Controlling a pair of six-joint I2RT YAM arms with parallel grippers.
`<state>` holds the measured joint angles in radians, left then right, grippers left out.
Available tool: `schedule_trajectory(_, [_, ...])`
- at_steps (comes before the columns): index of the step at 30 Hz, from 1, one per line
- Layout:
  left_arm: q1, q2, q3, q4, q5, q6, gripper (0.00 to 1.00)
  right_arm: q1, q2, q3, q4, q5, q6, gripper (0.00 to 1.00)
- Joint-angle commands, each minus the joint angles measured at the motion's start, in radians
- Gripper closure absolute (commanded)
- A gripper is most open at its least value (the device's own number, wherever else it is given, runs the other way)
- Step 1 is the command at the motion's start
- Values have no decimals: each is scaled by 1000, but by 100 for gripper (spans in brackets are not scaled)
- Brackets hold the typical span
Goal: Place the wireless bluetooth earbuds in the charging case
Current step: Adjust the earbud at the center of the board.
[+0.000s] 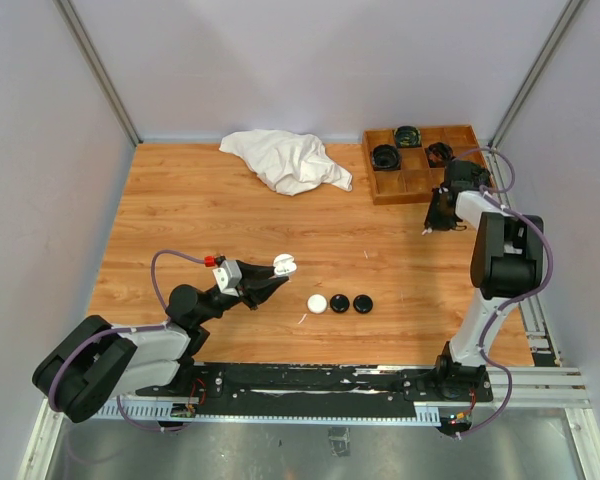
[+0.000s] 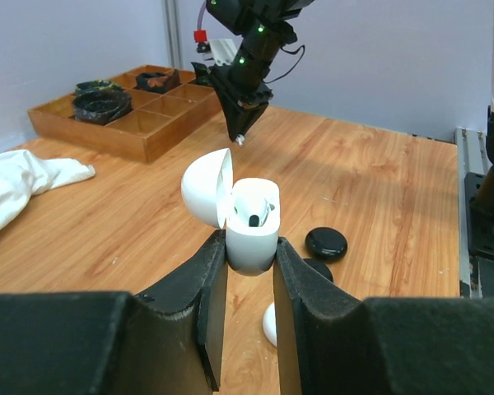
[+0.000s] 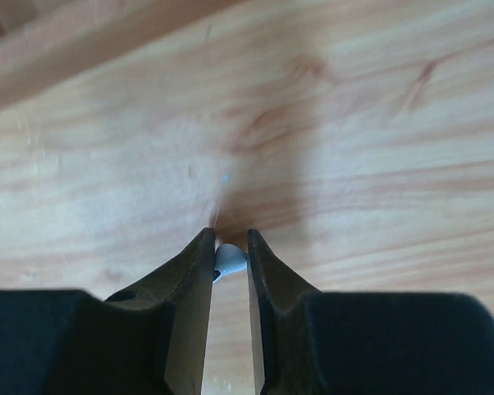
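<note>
My left gripper (image 2: 251, 251) is shut on a white charging case (image 2: 253, 234) and holds it above the table, its round lid (image 2: 206, 188) hinged open to the left. A white piece with a dark spot shows inside the case's open top. In the top view the case (image 1: 284, 265) hangs left of the table's middle. My right gripper (image 3: 230, 247) points down at the wood with a small white earbud (image 3: 230, 260) pinched between its fingertips. From above, the right gripper (image 1: 432, 228) is just in front of the wooden tray.
A wooden compartment tray (image 1: 420, 188) with coiled black items stands at the back right. A crumpled white cloth (image 1: 288, 160) lies at the back centre. One white puck (image 1: 317, 303) and two black pucks (image 1: 339, 302) (image 1: 363, 302) lie in a row below the held case.
</note>
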<state>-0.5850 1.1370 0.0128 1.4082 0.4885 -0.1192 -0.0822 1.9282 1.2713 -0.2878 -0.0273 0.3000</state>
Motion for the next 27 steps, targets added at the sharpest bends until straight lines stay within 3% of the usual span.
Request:
schedule_trajectory(1, [-3,7,18,24,14,15,100,37,-49,-69,-106,-54,-101,76])
schedule_trajectory(10, [-3,31,18,52,30,4,100,74,-86,-121,-177,-26,-181,71])
schedule_trajectory(27, [-3,42,19,63,37,1,100,89,-85,-23,-304,-40,-258,62])
